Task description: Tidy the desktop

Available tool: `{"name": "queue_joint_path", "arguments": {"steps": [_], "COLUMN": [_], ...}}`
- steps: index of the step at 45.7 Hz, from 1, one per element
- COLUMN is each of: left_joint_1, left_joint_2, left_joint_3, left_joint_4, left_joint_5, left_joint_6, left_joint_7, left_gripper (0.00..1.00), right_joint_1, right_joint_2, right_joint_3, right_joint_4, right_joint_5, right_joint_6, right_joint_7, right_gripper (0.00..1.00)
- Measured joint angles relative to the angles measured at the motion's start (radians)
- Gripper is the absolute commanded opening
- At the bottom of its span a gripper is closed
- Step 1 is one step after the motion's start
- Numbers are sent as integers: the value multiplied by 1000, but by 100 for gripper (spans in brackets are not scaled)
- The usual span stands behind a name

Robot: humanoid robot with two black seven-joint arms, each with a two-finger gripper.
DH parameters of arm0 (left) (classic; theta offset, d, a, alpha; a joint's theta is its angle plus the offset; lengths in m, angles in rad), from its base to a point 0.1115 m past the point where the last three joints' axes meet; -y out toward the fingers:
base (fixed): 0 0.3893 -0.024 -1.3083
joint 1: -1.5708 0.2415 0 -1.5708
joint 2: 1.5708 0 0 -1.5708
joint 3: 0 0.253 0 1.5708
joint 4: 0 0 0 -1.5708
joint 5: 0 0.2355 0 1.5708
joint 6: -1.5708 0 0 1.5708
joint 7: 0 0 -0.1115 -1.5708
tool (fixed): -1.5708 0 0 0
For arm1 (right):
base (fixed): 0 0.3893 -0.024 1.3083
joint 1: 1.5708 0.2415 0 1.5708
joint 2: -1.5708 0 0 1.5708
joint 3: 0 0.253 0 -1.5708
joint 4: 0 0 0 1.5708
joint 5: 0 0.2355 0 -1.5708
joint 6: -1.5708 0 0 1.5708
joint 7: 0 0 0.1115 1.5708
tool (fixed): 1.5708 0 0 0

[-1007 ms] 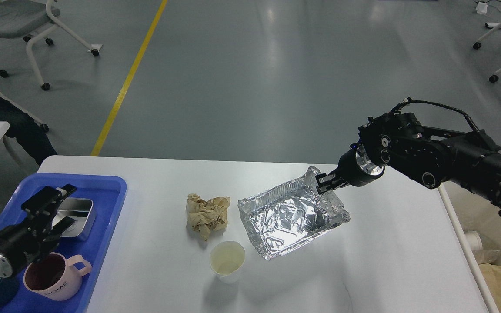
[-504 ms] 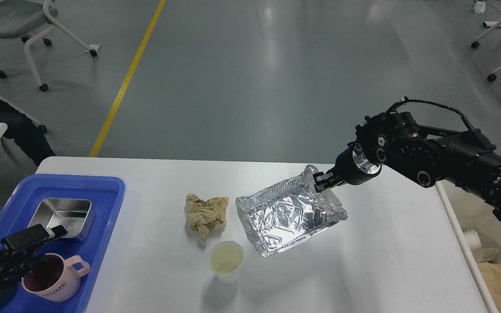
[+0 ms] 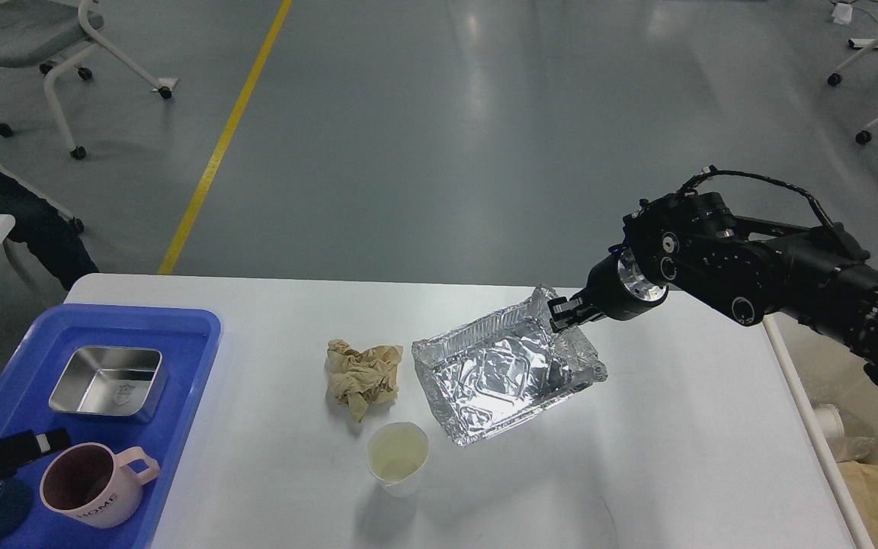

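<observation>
Since a second ago the left arm has dropped back to the lower left corner, its fingers (image 3: 43,440) too cut off to tell their state, while the right fingers (image 3: 563,313) stay clenched on the far rim of the crumpled silver foil tray (image 3: 496,377). On the wide white counter (image 3: 271,488) the crumpled brown paper wad (image 3: 363,376) and small white paper cup (image 3: 397,456) remain to clear; the pink mug (image 3: 88,482) and steel tin (image 3: 110,379) already sit in the blue plastic tray (image 3: 180,343).
</observation>
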Motion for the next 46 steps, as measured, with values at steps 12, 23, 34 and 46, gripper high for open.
{"name": "queue_joint_path", "arguments": {"steps": [12,23,34,46], "left_joint_1": [-135,-232,-320,-427], "left_joint_2": [-111,-322,-541,-728], "left_joint_3": [-4,2,98,230], "left_joint_4": [7,38,120,229], "left_joint_5": [72,132,179,179], "left_joint_6": [-75,-121,-124,-116], "left_joint_7": [5,117,170,169], "left_gripper": [96,96,96,95], "right_joint_1": [1,2,1,0], "right_joint_2": [5,9,10,11], "right_joint_3": [0,1,3,3], "right_joint_4": [1,1,1,2], "right_joint_5": [2,2,2,2], "right_joint_6": [-1,-2,-5,-14], "right_joint_7": [0,0,0,0], "right_gripper": [0,0,0,0]}}
